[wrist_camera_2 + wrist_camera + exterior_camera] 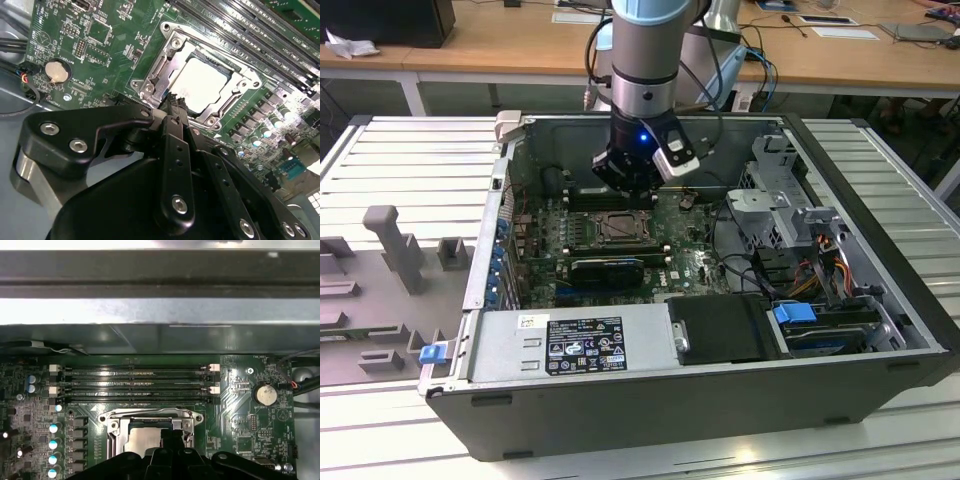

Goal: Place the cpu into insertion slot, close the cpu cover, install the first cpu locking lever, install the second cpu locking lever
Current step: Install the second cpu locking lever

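Note:
The pale silvery cpu [204, 82] lies flat in the insertion slot [618, 229] on the green board inside the open computer case. The cpu cover [167, 52], a shiny metal frame, lies down around it, and the chip shows through its square cut-out. My gripper [173, 98] hangs just above the socket's rim at one corner. Its black fingers are pressed together and shut, with nothing held between them. In the first wrist view the gripper [172, 434] overlaps the edge of the cpu [140, 440]. The exterior view has the gripper [630, 190] right over the socket's far side.
Memory slots [135, 382] run along the socket's far side, and a coin battery [58, 71] sits on the board nearby. A long black card [610, 268] lies in front of the socket. The power supply [570, 345], drive cage [790, 215] and case walls hem in the board.

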You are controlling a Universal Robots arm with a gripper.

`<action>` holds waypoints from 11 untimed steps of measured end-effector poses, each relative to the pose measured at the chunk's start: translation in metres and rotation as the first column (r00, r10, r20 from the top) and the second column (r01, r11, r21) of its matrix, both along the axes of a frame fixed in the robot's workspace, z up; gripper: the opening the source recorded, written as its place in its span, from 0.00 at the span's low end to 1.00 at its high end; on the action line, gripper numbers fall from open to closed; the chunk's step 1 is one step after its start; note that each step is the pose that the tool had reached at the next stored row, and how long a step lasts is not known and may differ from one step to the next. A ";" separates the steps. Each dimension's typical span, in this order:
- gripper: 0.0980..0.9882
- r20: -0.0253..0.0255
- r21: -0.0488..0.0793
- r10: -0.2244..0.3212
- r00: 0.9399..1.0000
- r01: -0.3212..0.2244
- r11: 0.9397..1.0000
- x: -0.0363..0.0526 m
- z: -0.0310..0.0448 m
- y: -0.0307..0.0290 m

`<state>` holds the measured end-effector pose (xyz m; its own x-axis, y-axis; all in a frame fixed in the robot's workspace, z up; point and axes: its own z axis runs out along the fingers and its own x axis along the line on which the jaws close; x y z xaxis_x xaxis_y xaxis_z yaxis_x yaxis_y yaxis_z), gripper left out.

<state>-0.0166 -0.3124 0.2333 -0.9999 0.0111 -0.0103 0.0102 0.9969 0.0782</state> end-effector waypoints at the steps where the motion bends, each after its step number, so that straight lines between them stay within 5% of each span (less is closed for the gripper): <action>1: 0.01 0.000 0.000 0.000 1.000 0.000 1.000 0.0000 0.0013 0.0000; 5: 0.01 0.000 0.000 0.000 1.000 0.000 1.000 0.0000 0.0082 0.0000; 11: 0.01 0.000 0.000 0.000 1.000 0.000 1.000 0.0000 0.0081 -0.0013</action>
